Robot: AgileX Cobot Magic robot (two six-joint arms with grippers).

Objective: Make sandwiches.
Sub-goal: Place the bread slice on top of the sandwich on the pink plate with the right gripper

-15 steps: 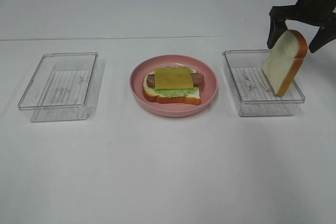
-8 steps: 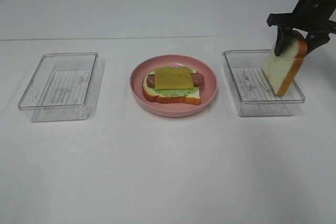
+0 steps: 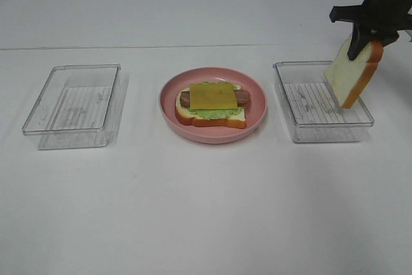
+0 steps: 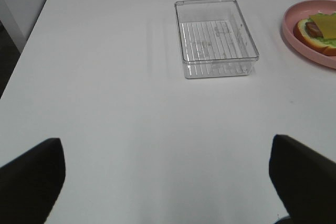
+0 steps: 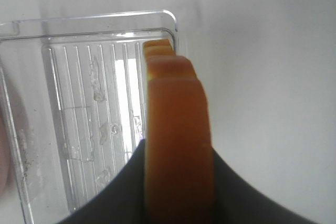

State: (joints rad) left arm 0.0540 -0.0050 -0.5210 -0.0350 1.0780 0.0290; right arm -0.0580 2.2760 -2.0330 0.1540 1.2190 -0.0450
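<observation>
Exterior high view: the right gripper (image 3: 364,35) is clamped on the top edge of a bread slice (image 3: 351,75), which hangs tilted over the far right corner of the right tray (image 3: 320,132). The open-faced sandwich (image 3: 211,105), cheese uppermost, sits on the pink plate (image 3: 256,88) at the middle of the tabletop (image 3: 206,210); an empty left tray (image 3: 72,106) lies well apart.

To do this step well, lift the slice clear of the tray wall before carrying it left, then level it over the cheese.

Left wrist view: the left gripper (image 4: 168,174) has its jaws wide apart, holding nothing; the exterior view does not show it.

Right wrist view: here too the crust (image 5: 178,145) is seen pinched between the jaws.
</observation>
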